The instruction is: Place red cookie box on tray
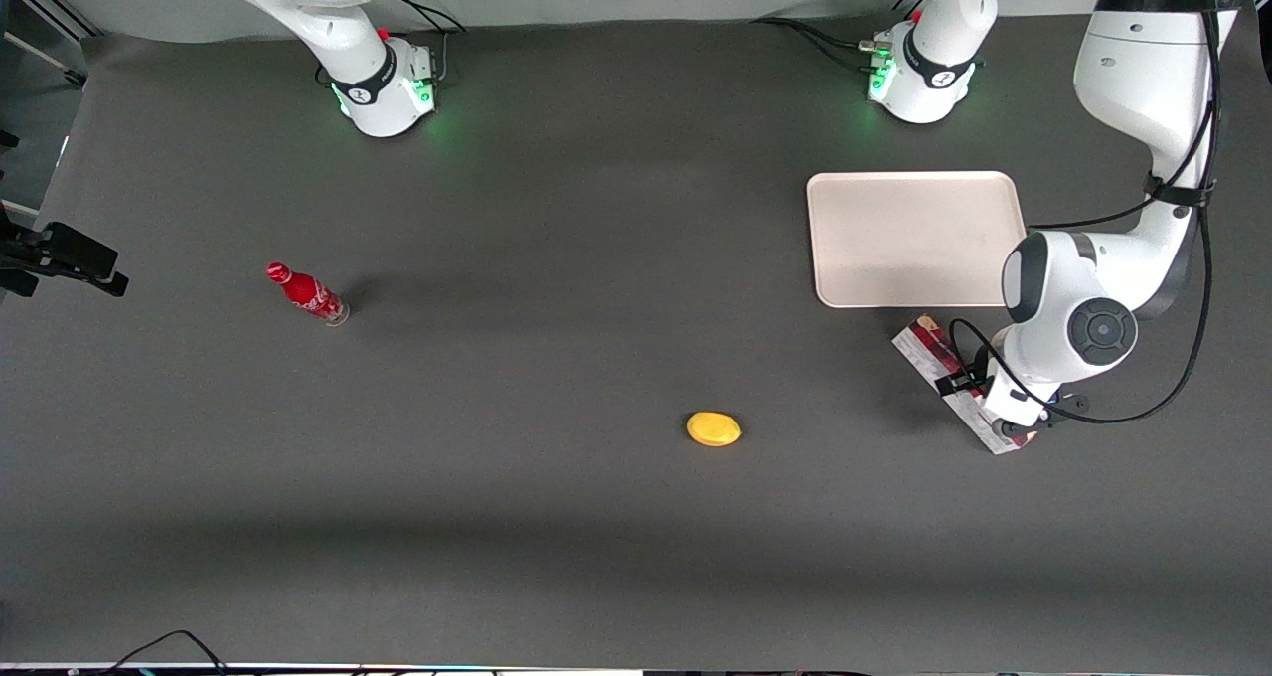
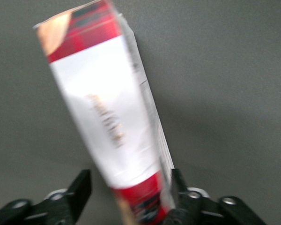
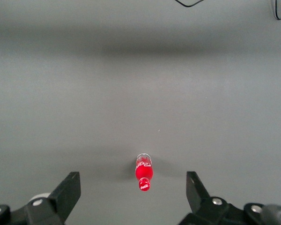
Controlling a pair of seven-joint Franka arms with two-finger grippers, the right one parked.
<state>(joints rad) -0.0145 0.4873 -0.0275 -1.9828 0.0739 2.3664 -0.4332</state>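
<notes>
The red cookie box (image 1: 926, 349) lies flat on the grey table, just nearer the front camera than the beige tray (image 1: 914, 239), with one end close to the tray's near rim. My left gripper (image 1: 1006, 416) hangs over the box's near end and hides part of it. In the left wrist view the box (image 2: 112, 117) shows a white panel with red ends and runs away from the gripper (image 2: 131, 190). The gripper is open. Its fingers (image 2: 82, 187) stand on either side of the box's end: one is close against the box's edge, the other stands apart from it.
A small red bottle (image 1: 308, 294) lies toward the parked arm's end of the table and also shows in the right wrist view (image 3: 144, 173). A yellow rounded object (image 1: 714, 428) lies near the table's middle, nearer the front camera than the tray.
</notes>
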